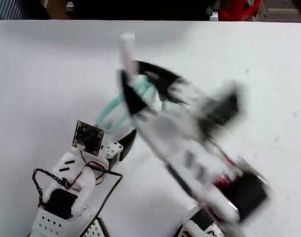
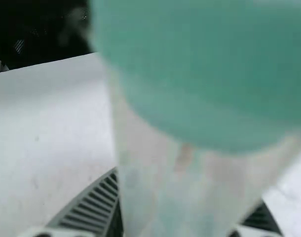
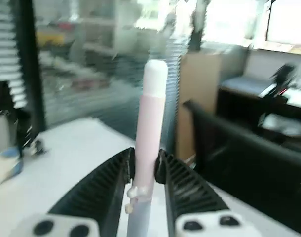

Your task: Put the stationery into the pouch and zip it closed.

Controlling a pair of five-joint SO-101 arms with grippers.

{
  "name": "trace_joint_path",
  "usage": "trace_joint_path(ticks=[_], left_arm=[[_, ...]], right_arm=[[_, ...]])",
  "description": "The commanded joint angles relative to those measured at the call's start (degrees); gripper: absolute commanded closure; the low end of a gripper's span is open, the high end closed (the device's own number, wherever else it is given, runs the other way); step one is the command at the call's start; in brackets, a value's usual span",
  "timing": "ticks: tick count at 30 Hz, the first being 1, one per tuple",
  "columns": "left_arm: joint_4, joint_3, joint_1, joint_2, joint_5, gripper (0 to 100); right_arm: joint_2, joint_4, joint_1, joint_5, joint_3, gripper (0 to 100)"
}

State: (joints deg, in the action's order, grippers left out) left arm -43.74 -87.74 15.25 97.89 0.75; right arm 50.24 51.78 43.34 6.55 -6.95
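A pink pen (image 3: 151, 113) with a white cap stands upright between the jaws of my right gripper (image 3: 144, 168), which is shut on it. From above, the pen (image 1: 126, 52) sticks out past the right gripper (image 1: 132, 89), held above the pouch. The pouch (image 1: 116, 111) is clear plastic with a teal rim and is lifted at the table's middle. My left gripper (image 1: 123, 137) is shut on the pouch's near edge. Close up, the teal-rimmed pouch (image 2: 200, 98) hangs between the ribbed fingers of the left gripper (image 2: 175, 219).
The white table (image 1: 42, 74) stretches bare to the left, the right and the far edge. Both arm bases stand at the near edge. The right arm (image 1: 200, 153) crosses diagonally over the middle. Dark room clutter lies beyond the far edge.
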Motion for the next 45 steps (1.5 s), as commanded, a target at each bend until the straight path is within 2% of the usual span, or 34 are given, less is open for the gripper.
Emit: trace_joint_path(ticks=[1, 7, 15, 27, 29, 33, 35, 40, 45], left_arm=[[-0.3, 0.5, -0.4, 0.6, -0.6, 75], [-0.2, 0.5, -0.4, 0.6, -0.5, 75], [-0.1, 0.5, -0.4, 0.6, -0.4, 75], [-0.1, 0.6, -0.4, 0.6, -0.4, 75], [-0.1, 0.6, -0.4, 0.6, -0.4, 75], [-0.1, 0.6, -0.4, 0.6, -0.4, 75], [-0.1, 0.6, -0.4, 0.6, -0.4, 75], [-0.1, 0.6, -0.4, 0.6, -0.4, 75], [-0.1, 0.6, -0.5, 0.6, -0.3, 75]], right_arm=[[-8.8, -1.6, 4.8, -1.0, 2.8, 98.1], [-9.8, -7.1, 3.1, -1.1, 2.4, 98.1], [-10.0, -10.9, 3.2, -5.9, -0.9, 98.1], [-2.6, -14.2, 3.2, -5.5, -20.2, 97.6], [0.0, -12.4, 2.5, -5.3, -21.3, 93.7], [2.6, -4.4, 0.4, -1.6, -21.5, 71.5], [3.4, -1.8, -1.7, -0.8, -20.8, 69.4], [6.5, 2.3, -9.6, -0.9, -14.3, 73.8], [4.7, 10.0, -23.3, -0.4, -9.6, 74.0]])
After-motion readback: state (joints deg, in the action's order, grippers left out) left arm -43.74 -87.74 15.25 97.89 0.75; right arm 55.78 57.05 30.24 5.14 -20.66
